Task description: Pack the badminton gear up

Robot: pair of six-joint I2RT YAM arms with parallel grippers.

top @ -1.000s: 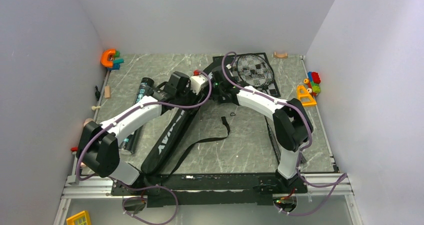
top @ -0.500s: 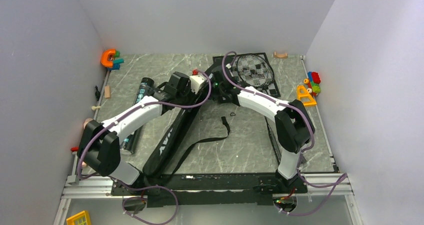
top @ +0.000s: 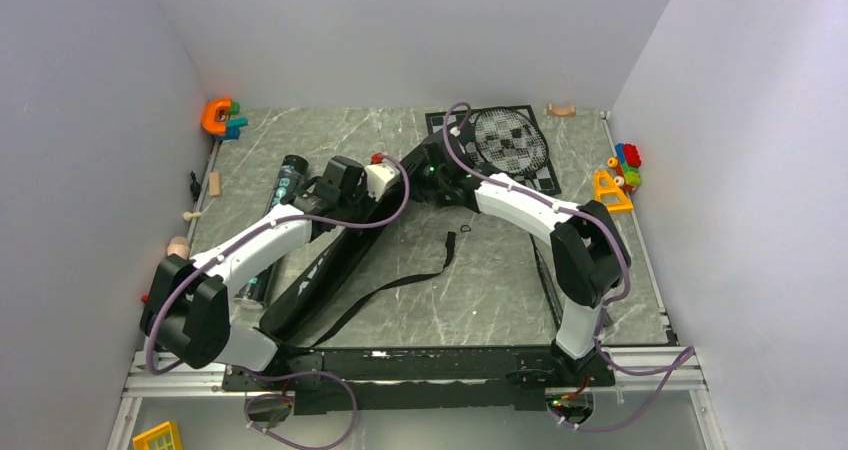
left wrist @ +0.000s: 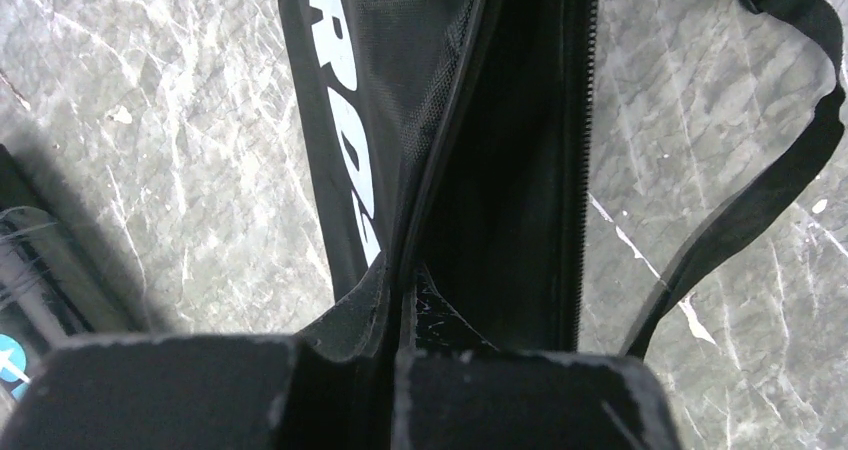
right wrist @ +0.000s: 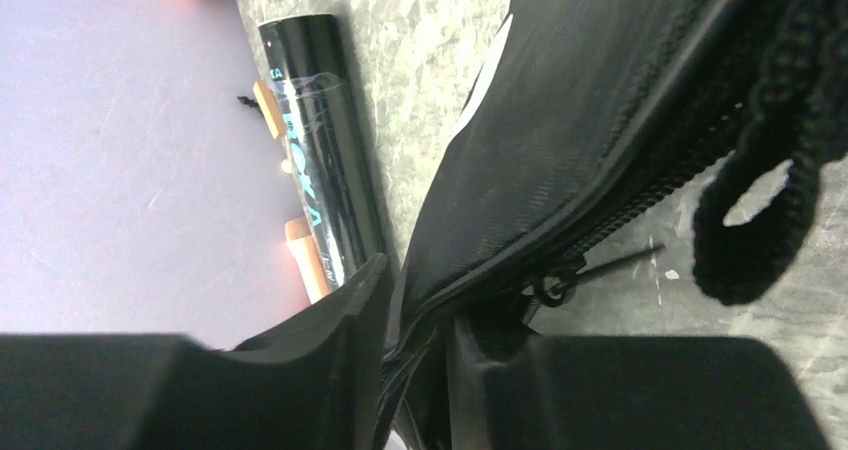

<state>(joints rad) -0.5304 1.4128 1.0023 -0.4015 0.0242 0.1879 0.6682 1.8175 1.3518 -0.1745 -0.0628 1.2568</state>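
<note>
The black racket bag lies slantwise on the table, its zip open, and its white lettering shows in the left wrist view. My left gripper is shut on the bag's piped flap edge near its middle. My right gripper stands open just beyond it, the zip edge of the bag still lying loosely between its fingers. A dark tube lies left of the bag. A racket head rests at the back on the chessboard.
The bag's strap trails over the table's middle. An orange toy sits at the back left, with wooden pegs along the left edge. Coloured toys stand at the right wall.
My left gripper has shut on the bag's edge. The right gripper's jaws have parted from the bag's zip edge.
</note>
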